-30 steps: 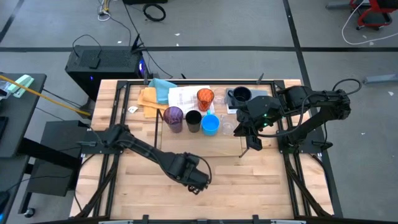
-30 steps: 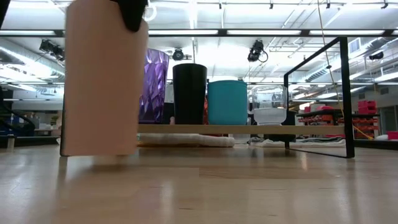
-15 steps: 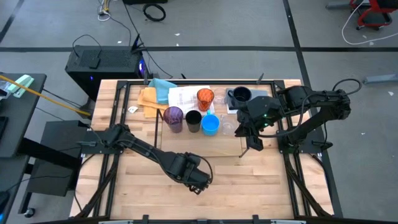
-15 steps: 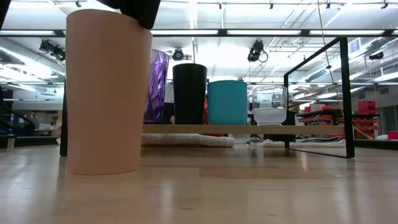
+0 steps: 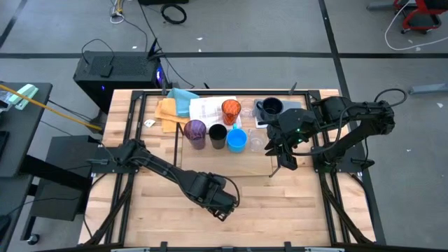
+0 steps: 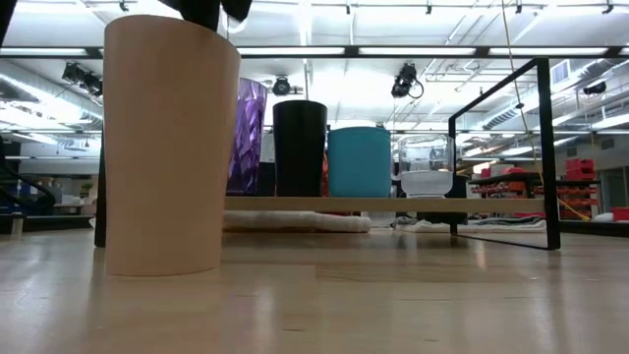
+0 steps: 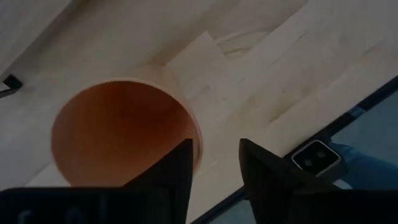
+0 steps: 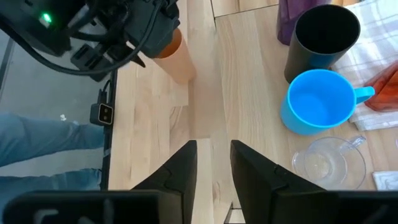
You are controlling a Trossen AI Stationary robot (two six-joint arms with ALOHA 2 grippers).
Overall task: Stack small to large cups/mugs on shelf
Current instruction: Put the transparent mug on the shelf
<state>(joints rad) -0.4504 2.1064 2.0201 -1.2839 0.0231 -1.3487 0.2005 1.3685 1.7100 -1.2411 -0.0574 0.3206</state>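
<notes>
I see my left claw [image 5: 222, 204] near the bench's [image 5: 294, 210] front edge, fingers slightly parted over the upright orange cup's [image 6: 171, 147] rim, right claw [image 5: 283, 159] narrowly open, empty, beside the shelf's [image 6: 511, 147] right end, open bench between them

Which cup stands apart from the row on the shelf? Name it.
The orange cup at the table's front edge, under the left gripper. The purple cup, black cup and blue cup stand together on the shelf.

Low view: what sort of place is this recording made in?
Most likely a robotics lab or workshop. Ceiling light strips run over an open hall, cables lie on the grey floor, and a computer tower stands beside the wooden table with its two arms.
</notes>
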